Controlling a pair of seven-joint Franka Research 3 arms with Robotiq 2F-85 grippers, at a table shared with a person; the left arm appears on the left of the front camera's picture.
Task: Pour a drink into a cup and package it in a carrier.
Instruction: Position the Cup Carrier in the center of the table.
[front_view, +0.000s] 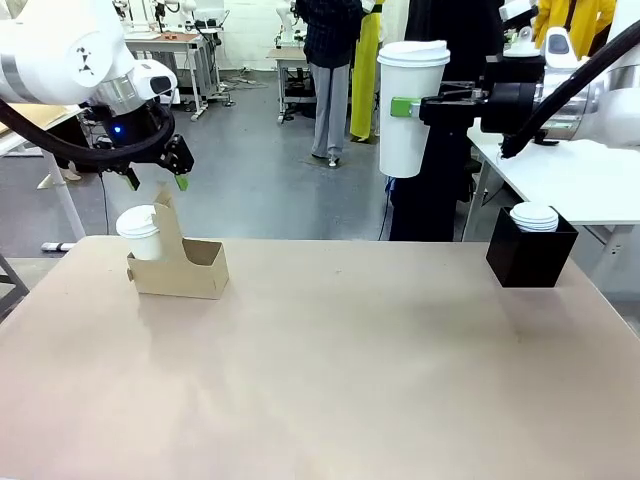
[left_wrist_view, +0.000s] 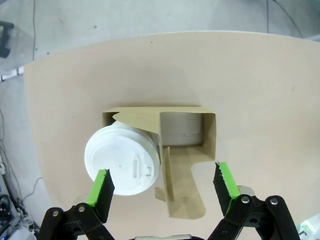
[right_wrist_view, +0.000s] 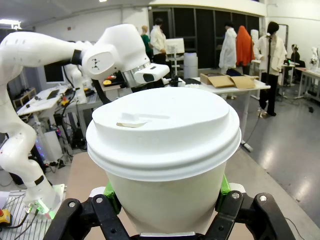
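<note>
Place: a robotics lab in a large open hall.
Floor: bare grey polished floor (front_view: 260, 170), running far back toward 12 o'clock in the front view.
Machinery: a jointed white left arm (right_wrist_view: 115, 55) with a black cable hose, at 10 o'clock in the right wrist view; the black, green-padded left end effector (left_wrist_view: 162, 172).
Benches: the tan worktop (front_view: 330, 370); white tables (front_view: 185, 45) loaded with gear at 11 o'clock, front view.
Back wall: dark glazed panels (right_wrist_view: 210, 35) at 12 o'clock, right wrist view.
Stock: open cardboard boxes (right_wrist_view: 230, 80) on a long table at 2 o'clock.
</note>
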